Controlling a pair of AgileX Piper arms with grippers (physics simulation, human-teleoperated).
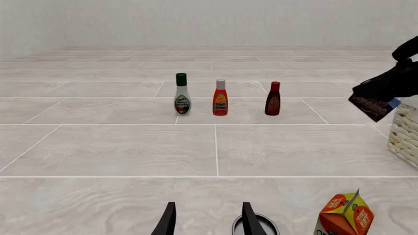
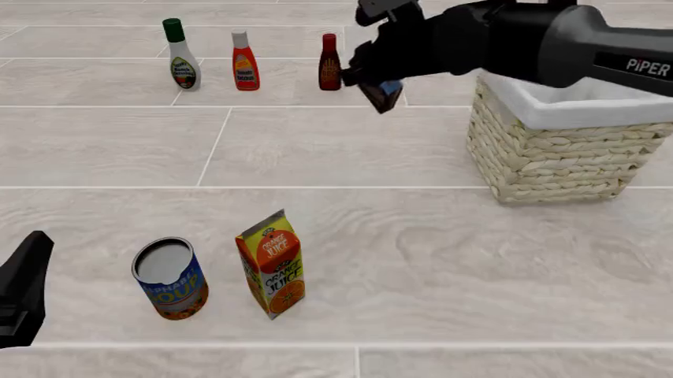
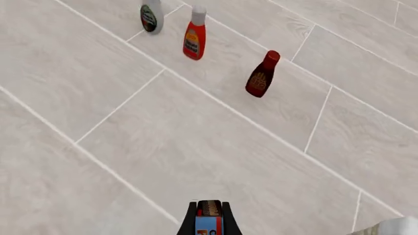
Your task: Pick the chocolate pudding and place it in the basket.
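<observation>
Nearest, the left gripper point(image 2: 24, 295) idles low with jaws apart, empty. Rightward stand a can point(image 2: 169, 278) and juice carton point(image 2: 271, 263). Farther right, the right gripper point(image 2: 381, 88) pinches the pudding point(image 2: 381, 94) aloft, just short of the basket point(image 2: 557, 150). Light, stiff cardboard probably; gripping its flat faces suits it.

Between the matt black right fingers point(image 3: 225, 220) sits the chocolate pudding point(image 3: 210, 218), a printed cardboard-looking box. The basket point(image 2: 552, 150) is rough woven straw with a smooth white cloth lining. The table point(image 2: 421, 236) looks like pale, matt wood-grain tile.
</observation>
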